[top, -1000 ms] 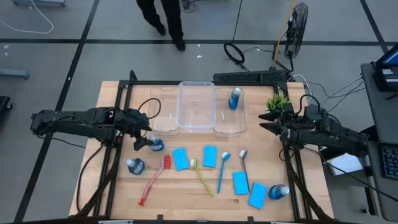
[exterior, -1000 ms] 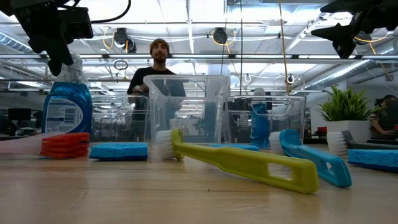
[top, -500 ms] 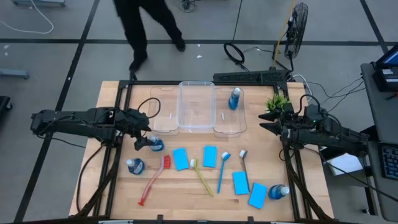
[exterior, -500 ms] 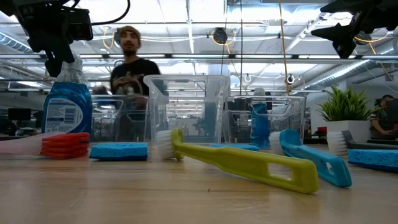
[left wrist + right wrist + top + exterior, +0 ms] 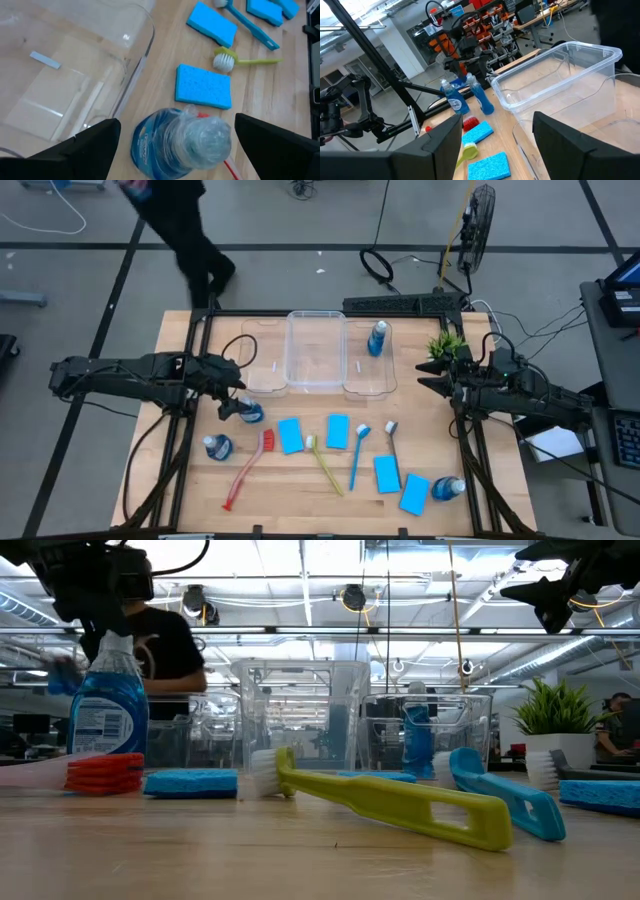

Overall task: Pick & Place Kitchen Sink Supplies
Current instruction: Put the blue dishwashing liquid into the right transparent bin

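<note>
The left gripper [image 5: 232, 406] hangs over a blue bottle [image 5: 250, 412] with its fingers spread to either side of the clear cap and not touching it, which reads as lining up for a grasp from above; the left wrist view makes this plain, showing the cap centred in the gap. That bottle stands just beside the near wall of the left bin [image 5: 262, 366], probably its destination, since the row of three clear bins is where one bottle [image 5: 377, 338] already stands, in the right bin [image 5: 368, 360]. Nearer the front edge than the gripped-for bottle stand a second bottle [image 5: 218, 447] and a red brush [image 5: 245, 470]; to its right lie a sponge [image 5: 291, 435], a yellow-green brush [image 5: 324, 464], another sponge [image 5: 338, 431], a blue brush [image 5: 356, 456] and a grey brush [image 5: 393, 443], then two more sponges and a standing bottle [image 5: 448, 488] well apart at the far right front. The right gripper [image 5: 428, 383] waits with its fingers apart beside the plant [image 5: 445, 345], away from everything. The high view gives the whole layout; the low view shows instead that the bottle [image 5: 110, 705] stands upright under the gripper, and a person [image 5: 150, 650] behind it beyond the table. The right wrist view looks back across the middle bin [image 5: 555, 75].
</note>
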You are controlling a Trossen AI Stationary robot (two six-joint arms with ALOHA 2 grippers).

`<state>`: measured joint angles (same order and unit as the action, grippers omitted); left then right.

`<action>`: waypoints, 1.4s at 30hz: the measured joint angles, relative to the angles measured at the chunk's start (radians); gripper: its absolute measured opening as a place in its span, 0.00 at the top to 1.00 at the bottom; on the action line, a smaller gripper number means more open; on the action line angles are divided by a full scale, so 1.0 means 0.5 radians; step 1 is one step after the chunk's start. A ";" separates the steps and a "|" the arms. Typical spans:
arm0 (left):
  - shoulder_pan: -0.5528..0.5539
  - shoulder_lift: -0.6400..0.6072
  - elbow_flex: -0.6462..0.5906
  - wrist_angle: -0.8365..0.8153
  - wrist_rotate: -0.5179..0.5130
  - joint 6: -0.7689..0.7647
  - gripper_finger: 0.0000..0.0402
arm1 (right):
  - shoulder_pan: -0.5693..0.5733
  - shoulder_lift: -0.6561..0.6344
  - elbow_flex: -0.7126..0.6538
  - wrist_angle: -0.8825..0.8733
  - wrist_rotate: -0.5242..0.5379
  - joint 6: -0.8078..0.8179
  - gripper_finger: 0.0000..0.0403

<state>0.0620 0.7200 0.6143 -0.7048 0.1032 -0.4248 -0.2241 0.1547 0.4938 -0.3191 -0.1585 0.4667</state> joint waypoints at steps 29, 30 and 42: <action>-0.090 0.356 -0.001 0.040 0.177 -0.222 0.02 | 0.000 0.000 0.000 0.000 0.000 0.002 0.43; -0.090 0.356 -0.001 0.040 0.175 -0.226 0.02 | -0.001 0.000 0.000 0.000 0.000 0.002 0.43; -0.090 0.356 -0.001 0.040 0.155 -0.202 0.02 | 0.000 0.000 0.000 0.000 0.000 0.002 0.43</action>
<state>0.0170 0.8978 0.6140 -0.6849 0.1807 -0.5258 -0.2242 0.1547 0.4938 -0.3191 -0.1585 0.4675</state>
